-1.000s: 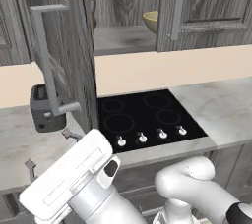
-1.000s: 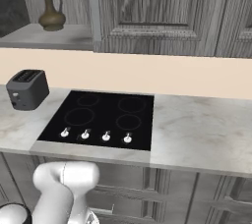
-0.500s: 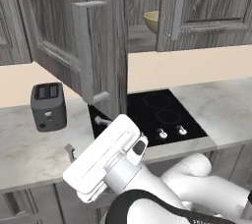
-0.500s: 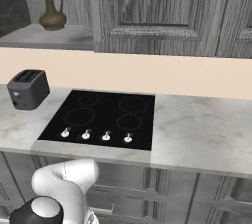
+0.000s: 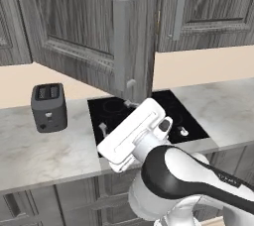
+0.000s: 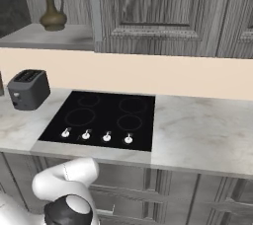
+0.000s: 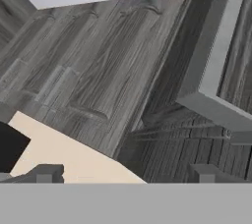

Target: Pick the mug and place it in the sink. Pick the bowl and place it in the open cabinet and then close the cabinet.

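You've just seen the cabinet (image 5: 74,22) door swing almost shut above the cooktop (image 6: 99,115), hiding the bowl on the shelf inside. Your gripper (image 7: 125,175) is spread wide and empty; probably one last push remains

We see a pale marbled counter (image 6: 197,125) running along a cream wall (image 6: 188,73), with a black four-ring cooktop (image 6: 101,118) set into it and white knobs along its near edge. A dark grey toaster (image 6: 27,88) stands to the left of the cooktop. Grey panelled lower drawers (image 6: 197,197) sit beneath. A brown narrow-necked jug (image 6: 52,7) stands on a grey shelf at the far left.
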Robot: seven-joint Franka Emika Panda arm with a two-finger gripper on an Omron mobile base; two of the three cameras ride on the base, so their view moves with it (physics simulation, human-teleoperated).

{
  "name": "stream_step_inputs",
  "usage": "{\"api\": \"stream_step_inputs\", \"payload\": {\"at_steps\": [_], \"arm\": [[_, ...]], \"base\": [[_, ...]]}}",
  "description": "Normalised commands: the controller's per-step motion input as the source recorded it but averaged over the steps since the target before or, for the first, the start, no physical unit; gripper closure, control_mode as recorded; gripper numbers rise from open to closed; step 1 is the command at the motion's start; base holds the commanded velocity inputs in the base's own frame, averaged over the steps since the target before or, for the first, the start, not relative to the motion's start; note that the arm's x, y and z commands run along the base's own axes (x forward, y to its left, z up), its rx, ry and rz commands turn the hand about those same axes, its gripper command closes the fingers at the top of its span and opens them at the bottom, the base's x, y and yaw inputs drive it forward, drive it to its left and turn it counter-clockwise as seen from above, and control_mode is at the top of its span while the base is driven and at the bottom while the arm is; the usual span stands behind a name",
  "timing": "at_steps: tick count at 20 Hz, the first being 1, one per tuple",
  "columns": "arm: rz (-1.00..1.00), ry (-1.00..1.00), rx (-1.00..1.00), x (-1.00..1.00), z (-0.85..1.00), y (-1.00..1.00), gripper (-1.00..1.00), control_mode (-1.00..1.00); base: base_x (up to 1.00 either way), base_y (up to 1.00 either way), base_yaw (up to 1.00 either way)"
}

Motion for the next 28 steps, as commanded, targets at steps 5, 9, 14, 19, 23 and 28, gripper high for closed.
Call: {"api": "stream_step_inputs", "payload": {"at_steps": [5,9,14,19,23,28], "arm": [[-0.62,0.47,0.05,0.0,0.0,0.0,-1.0,-1.0],[-0.56,0.53,0.09,0.0,0.04,0.0,-1.0,-1.0],[-0.52,0.53,0.13,0.05,0.1,0.0,-1.0,-1.0],[-0.49,0.51,0.13,0.16,0.1,0.0,-1.0,-1.0],[-0.47,0.5,0.13,0.26,0.12,0.0,-1.0,-1.0],[-0.46,0.45,0.13,0.34,0.2,-0.03,-1.0,-1.0]], "base": [[0.0,0.0,0.0],[0.0,0.0,0.0],[0.0,0.0,0.0],[0.0,0.0,0.0],[0.0,0.0,0.0],[0.0,0.0,0.0]]}}
